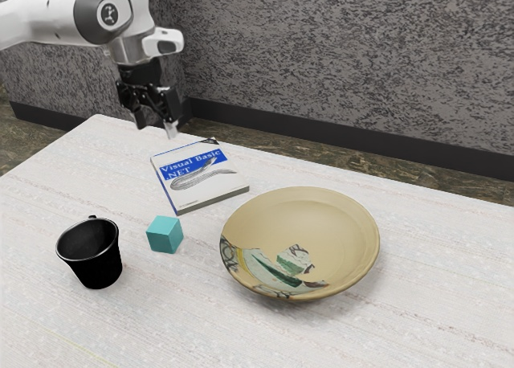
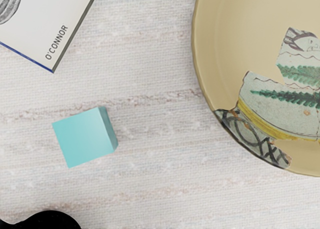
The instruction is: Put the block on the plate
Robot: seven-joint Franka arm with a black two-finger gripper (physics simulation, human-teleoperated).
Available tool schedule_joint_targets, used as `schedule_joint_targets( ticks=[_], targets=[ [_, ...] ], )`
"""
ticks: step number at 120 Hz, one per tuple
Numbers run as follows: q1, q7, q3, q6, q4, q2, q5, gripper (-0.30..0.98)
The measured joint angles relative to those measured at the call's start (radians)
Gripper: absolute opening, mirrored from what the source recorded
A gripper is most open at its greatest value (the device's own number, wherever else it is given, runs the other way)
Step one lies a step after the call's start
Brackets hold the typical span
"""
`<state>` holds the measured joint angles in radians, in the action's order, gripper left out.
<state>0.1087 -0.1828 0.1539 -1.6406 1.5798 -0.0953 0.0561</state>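
— Since the exterior view comes first, where do the gripper (image 1: 157,128) and the teal block (image 1: 165,236) stand?

— Gripper raised above the table (image 1: 241,328), fingers apart, nothing between them. The block rests on the tabletop between the black mug (image 1: 99,265) and the decorated plate (image 1: 364,238), touching neither. The Visual Basic .NET book (image 1: 201,173) lies near it. The step in hand I judge to be the approach.

— Any caution on that approach?

— Travel high enough to pass over the book, then descend straight beside no obstacle but the mug; keep the open fingers off its wall.

— And the wrist view?

— The block lies flat, its sides squared to neither the book's edges nor anything else useful as a guide. Recommended: centre over its top face, turn the hand until the fingers parallel two opposite sides, and only then lower. A skewed closing could twist it or catch a corner.

— Findings on the plate?

— Its rim is raised. Lift the block well clear, carry it level, and release low over the inner floor, since a drop near the sloping wall might tip it.
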Motion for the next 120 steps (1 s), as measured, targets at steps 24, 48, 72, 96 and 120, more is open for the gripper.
schedule_joint_targets(
  ticks=[24,48,72,96,120],
  targets=[
    [0.017,-0.013,0.014,-0.063,0.147,0.014,-0.013,0.69],
    [0.064,0.071,0.072,-0.178,0.211,-0.094,-0.016,0.69],
    [0.043,0.233,0.093,-0.364,0.333,-0.139,-0.045,0.69],
    [0.014,0.360,0.075,-0.560,0.391,-0.179,-0.103,0.69],
    [-0.062,0.456,0.008,-0.656,0.408,-0.228,-0.114,0.69]
  ],
)
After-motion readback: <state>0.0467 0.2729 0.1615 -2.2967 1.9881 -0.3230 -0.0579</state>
